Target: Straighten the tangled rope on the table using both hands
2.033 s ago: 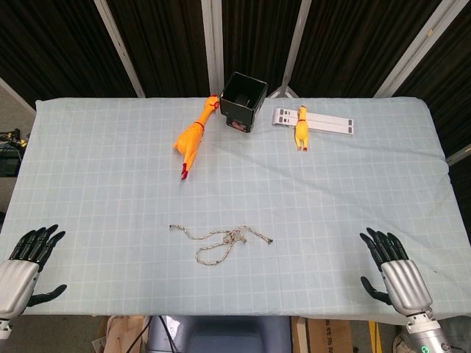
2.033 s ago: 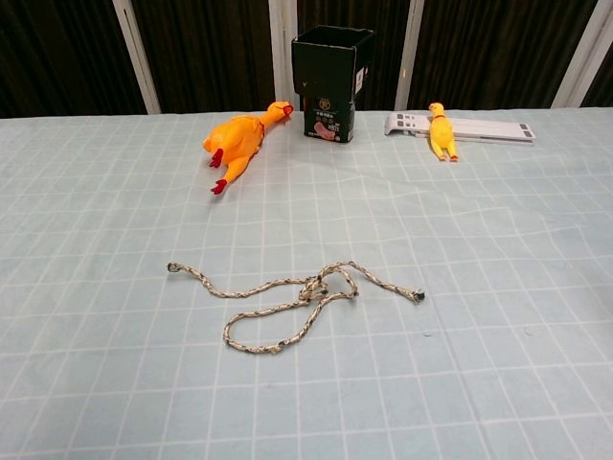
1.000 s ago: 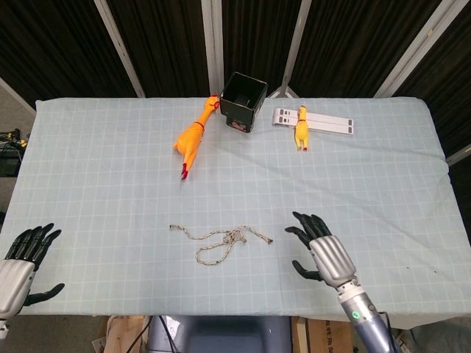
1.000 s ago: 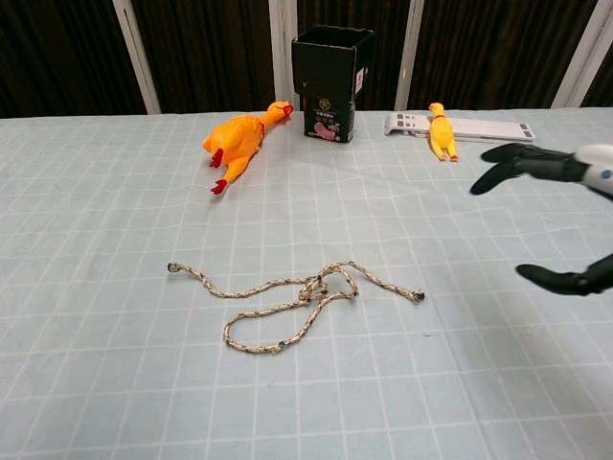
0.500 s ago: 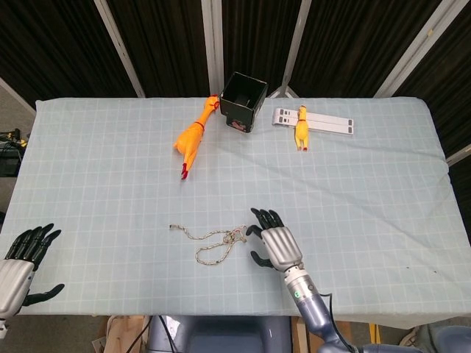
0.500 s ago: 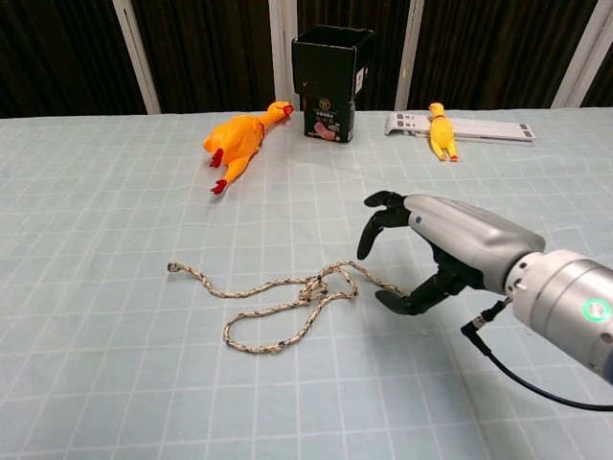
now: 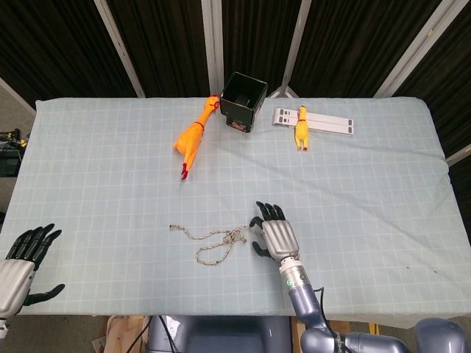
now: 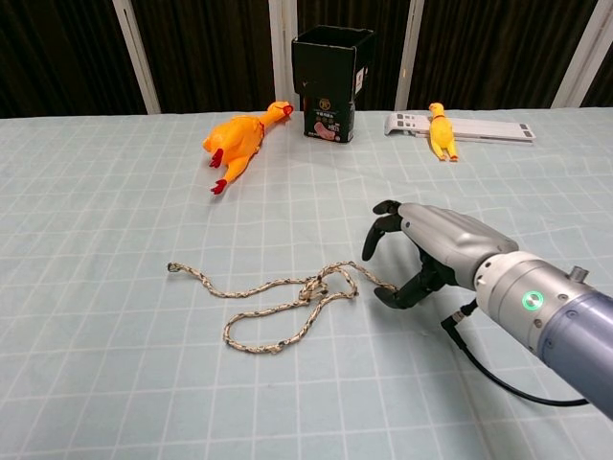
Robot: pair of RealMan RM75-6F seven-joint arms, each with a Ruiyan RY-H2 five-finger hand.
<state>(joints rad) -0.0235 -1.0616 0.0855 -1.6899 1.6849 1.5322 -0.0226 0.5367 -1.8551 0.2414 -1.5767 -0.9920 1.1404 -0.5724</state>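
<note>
The speckled rope (image 7: 213, 241) (image 8: 287, 299) lies tangled near the table's front middle, with a knot at its centre and a loop toward me. Its left end (image 8: 173, 267) lies free. My right hand (image 7: 274, 234) (image 8: 421, 254) is arched over the rope's right end, fingers apart above it and thumb below, so that end is hidden. I see no grip on the rope. My left hand (image 7: 18, 266) is at the front left corner, above the table, fingers spread and holding nothing; the chest view does not show it.
A large rubber chicken (image 7: 191, 140) (image 8: 239, 144) lies at the back, left of a black box (image 7: 243, 101) (image 8: 330, 81). A small rubber chicken (image 7: 301, 126) (image 8: 441, 129) lies on a white strip (image 7: 331, 123) (image 8: 488, 127) at the back right.
My right hand has swept from the front right corner leftward to the rope's right end. The rope has kept its shape. The left hand has barely moved.
</note>
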